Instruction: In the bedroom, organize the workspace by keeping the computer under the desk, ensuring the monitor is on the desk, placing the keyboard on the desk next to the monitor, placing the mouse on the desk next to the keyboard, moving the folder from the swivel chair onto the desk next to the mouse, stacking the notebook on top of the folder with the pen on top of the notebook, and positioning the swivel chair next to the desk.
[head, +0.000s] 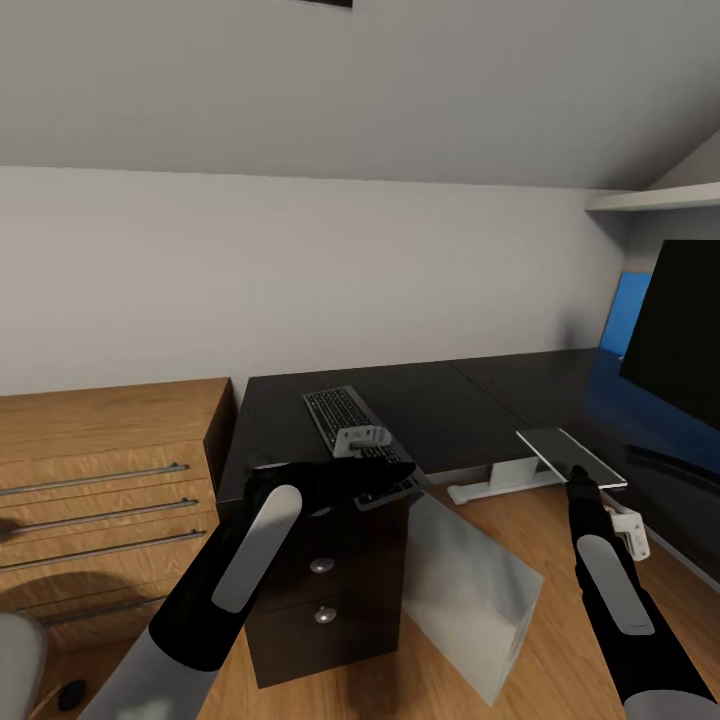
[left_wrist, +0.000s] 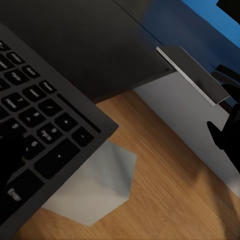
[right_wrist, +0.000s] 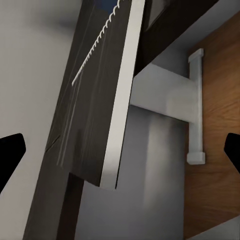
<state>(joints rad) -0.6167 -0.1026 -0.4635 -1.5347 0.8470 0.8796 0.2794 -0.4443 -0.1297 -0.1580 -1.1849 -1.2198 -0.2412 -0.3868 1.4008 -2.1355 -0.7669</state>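
The black keyboard (head: 342, 415) lies on the black desk (head: 470, 400), its near end sticking out past the desk edge. My left gripper (head: 385, 478) is open over that near end; a dark finger (left_wrist: 10, 160) rests on the keys. A grey spiral-bound notebook (head: 568, 455) juts over the desk's inner corner. My right gripper (head: 578, 482) is just below its near edge, open, with fingers spread wide on either side of the notebook (right_wrist: 100, 115). The monitor (head: 682, 330) stands on the desk at right, with the blue folder (head: 626, 310) behind it. The light-grey computer (head: 470, 590) sits tilted on the floor by the drawers.
A wooden chest (head: 100, 480) with bar handles stands left of the desk. The desk drawers (head: 321, 590) are below my left arm. A white desk foot (head: 500, 482) rests on the wood floor. A grey bit of the swivel chair (head: 15, 650) shows at the lower left.
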